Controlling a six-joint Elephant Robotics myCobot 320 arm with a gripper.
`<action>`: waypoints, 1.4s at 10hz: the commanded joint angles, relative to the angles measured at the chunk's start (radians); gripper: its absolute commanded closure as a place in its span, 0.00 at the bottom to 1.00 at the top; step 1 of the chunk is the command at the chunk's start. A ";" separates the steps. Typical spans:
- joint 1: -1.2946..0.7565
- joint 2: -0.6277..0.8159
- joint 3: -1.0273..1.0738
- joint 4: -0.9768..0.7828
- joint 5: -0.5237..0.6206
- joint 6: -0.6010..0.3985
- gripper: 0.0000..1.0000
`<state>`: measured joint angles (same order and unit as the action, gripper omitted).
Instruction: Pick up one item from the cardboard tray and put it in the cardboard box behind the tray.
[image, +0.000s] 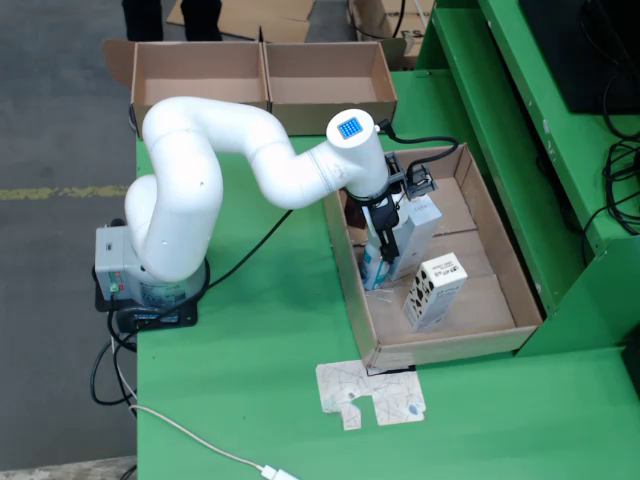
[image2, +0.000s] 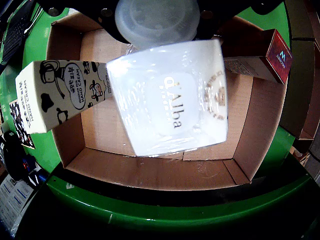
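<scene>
My gripper (image: 384, 243) reaches down into the long cardboard tray (image: 450, 346) at the right of the fixed view. It sits against a white plastic-wrapped "d'Alba" box (image: 414, 232), which fills the middle of the wrist view (image2: 170, 100) right under the round cap of a bottle between the gripper's fingers (image2: 156, 20) and stands upright on the tray floor (image2: 150, 172). A white carton with cow drawings (image: 433, 290) stands tilted beside it, at the left of the wrist view (image2: 57, 95). A red-ended box (image2: 274, 59) lies at the upper right. Two open cardboard boxes (image: 200, 75) (image: 325, 75) stand behind the tray.
The arm's base (image: 150, 280) stands at the table's left edge with cables trailing to the floor. A flat printed paper cut-out (image: 370, 392) lies on the green table in front of the tray. A green frame (image: 520, 110) rises at the right.
</scene>
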<state>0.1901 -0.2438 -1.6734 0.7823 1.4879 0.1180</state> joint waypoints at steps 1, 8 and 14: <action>-0.006 0.018 0.031 0.011 -0.009 -0.007 1.00; -0.006 0.069 0.031 -0.032 -0.003 -0.013 1.00; 0.018 0.170 0.045 -0.102 -0.028 0.012 1.00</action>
<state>0.1963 -0.1257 -1.6935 0.7131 1.4710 0.1150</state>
